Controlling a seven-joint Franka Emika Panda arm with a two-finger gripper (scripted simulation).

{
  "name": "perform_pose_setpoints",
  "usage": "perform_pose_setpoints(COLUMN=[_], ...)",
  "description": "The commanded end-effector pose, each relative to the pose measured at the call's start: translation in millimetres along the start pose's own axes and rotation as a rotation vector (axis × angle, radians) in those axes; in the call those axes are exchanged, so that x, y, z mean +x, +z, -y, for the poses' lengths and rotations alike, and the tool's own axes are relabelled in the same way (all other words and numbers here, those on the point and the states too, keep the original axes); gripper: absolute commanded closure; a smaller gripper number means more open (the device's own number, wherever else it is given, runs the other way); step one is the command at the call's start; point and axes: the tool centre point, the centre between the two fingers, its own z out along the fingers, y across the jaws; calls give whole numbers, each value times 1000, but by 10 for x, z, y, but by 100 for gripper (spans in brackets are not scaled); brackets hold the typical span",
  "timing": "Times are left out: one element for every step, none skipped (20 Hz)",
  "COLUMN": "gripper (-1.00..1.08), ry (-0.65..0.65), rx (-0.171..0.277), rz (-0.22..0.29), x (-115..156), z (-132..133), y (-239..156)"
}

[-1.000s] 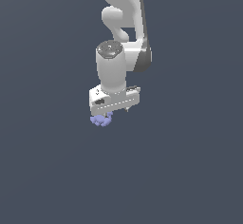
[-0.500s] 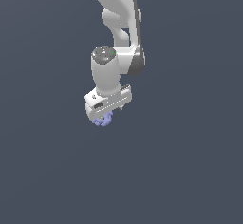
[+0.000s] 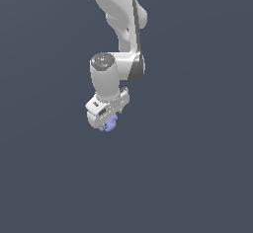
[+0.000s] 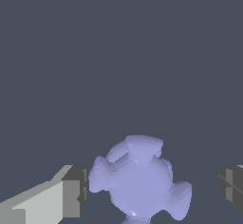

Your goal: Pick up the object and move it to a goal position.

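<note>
In the exterior view the arm (image 3: 118,39) hangs down from the upper edge, and plain dark grey ground lies open on every side of it, out to both side edges and the lower edge. The gripper (image 3: 106,120) is tilted toward the exterior view's left, and the object (image 3: 108,124) peeks out just under it, mostly hidden by the white hand. The wrist view shows what that view hides: the object (image 4: 138,179), knobbly and lavender-blue, sits between the fingers (image 4: 71,192). One finger touches its knob; the other (image 4: 231,184) stands apart from it across a gap of bare ground, so the jaws are spread and not clamped on it
</note>
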Motion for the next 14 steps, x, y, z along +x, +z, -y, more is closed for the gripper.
perform_pose_setpoints(gripper=[-92, -92, -92, -92, -92, -92, -92, -92, -92, -92, -92, -92, -92, -92], ry=[-63, -88, -113, -137, -162, -187, -212, -236, -261, -286, -311, -335, -360, -383], rx=[1, 1, 2, 3, 3, 4, 5, 5, 6, 7, 8, 9, 9, 10], rz=[3, 4, 5, 6, 7, 8, 9, 10, 10, 11, 12, 12, 13, 13], x=[-59, -82, -105, -128, -152, -174, -197, -220, -243, -266, -288, -311, -333, -354], z=[-9, -13, -16, -19, -21, -24, -26, -28, -30, -31, -33, -34, -35, -36], y=[47, 65, 83, 101, 120, 138, 156, 173, 191, 209, 226, 244, 261, 278])
